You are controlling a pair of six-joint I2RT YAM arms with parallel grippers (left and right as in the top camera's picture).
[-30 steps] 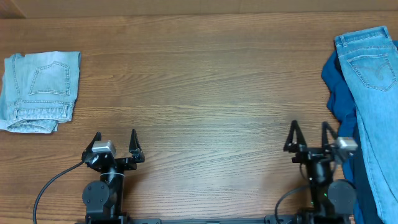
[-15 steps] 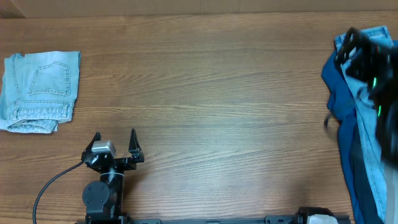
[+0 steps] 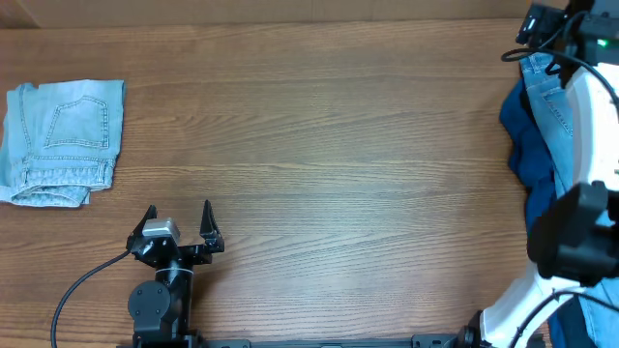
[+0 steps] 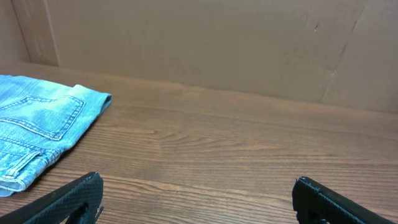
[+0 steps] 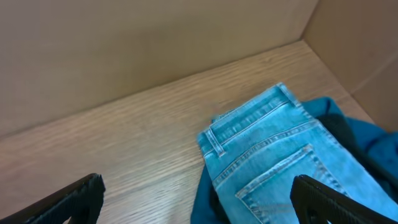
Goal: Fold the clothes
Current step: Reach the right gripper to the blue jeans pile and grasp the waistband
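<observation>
Bright, even light falls from above. In the overhead view the table (image 3: 319, 145) carries a faint pale sheen across its centre, and the wood grain stays crisp out to the edges. The pale jeans (image 3: 63, 140) at left throw only a thin, soft shadow along their lower edge. The white arm (image 3: 592, 106) at the right edge is close to washed out. In both wrist views the dark fingers (image 4: 65, 200) in the lower corners are fairly sharp. The stitching on the blue jeans (image 5: 280, 165) reads fairly sharp, and the wall (image 5: 124, 43) behind looks flat and slightly hazy.
</observation>
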